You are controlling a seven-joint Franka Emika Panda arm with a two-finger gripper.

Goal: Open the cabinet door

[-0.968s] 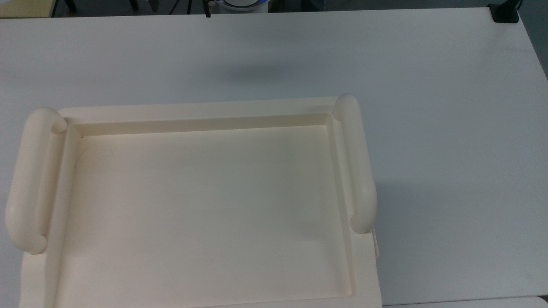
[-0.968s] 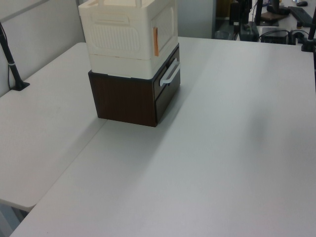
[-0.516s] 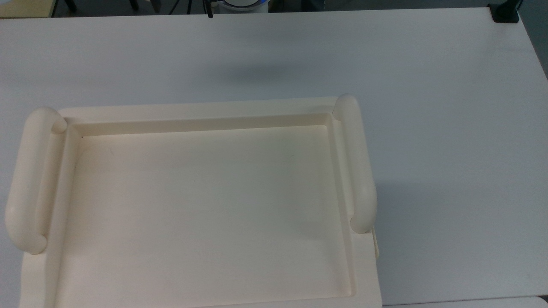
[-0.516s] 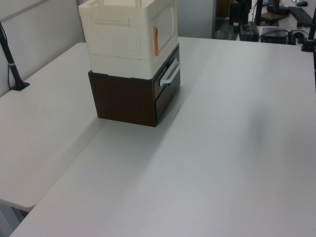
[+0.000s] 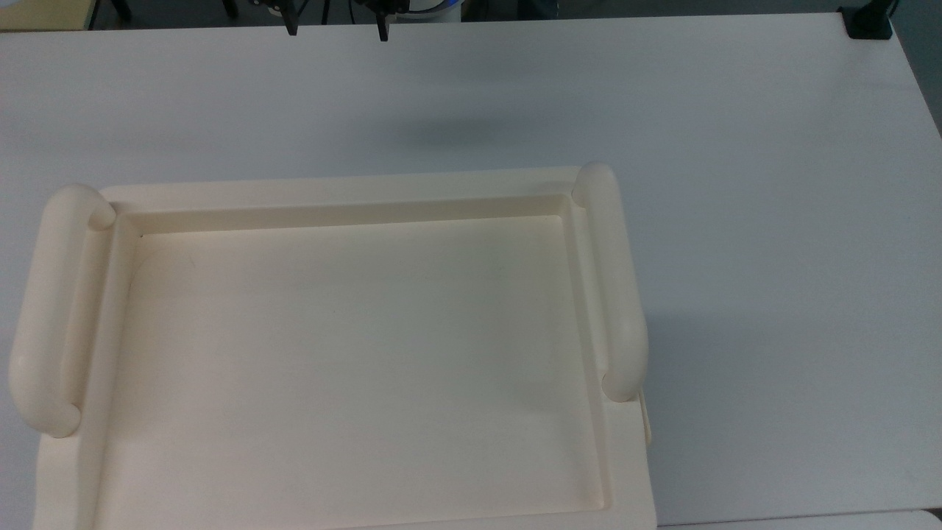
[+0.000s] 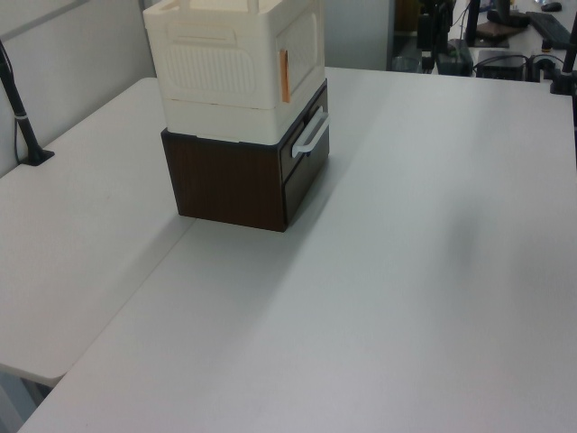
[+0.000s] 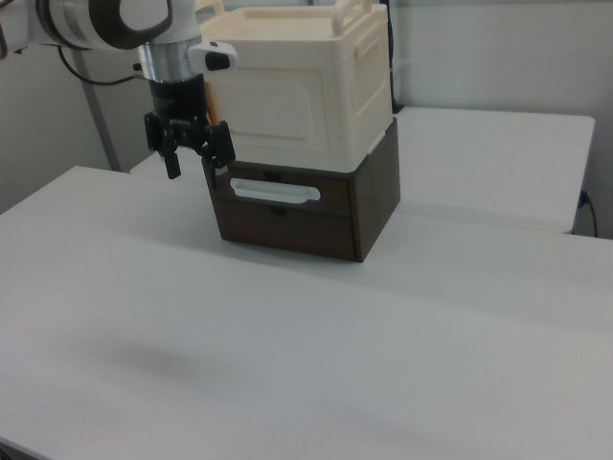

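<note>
The cream cabinet (image 7: 316, 86) stands on a dark brown drawer box (image 7: 369, 206). Its door (image 7: 278, 115) is the flat cream front panel in the right view and lies shut. In the left view the door (image 6: 305, 45) faces right, with an orange-brown fitting (image 6: 284, 76) at its near edge. My gripper (image 7: 198, 161) hangs open well out from the door, overlapping its left edge in the right view, holding nothing. In the top view its two dark fingertips (image 5: 381, 31) show at the top edge, beyond the cabinet's recessed top (image 5: 353, 353).
The brown box has a drawer with a white bar handle (image 7: 275, 193). Thick tube handles (image 5: 614, 280) run along the cabinet's top. A black clamp (image 5: 867, 22) sits at the table corner, and a black post (image 6: 25, 126) stands at the left view's left.
My gripper has come further into the top view from its top edge; two spread fingertips show where one dark tip was. The cabinet has not moved.
</note>
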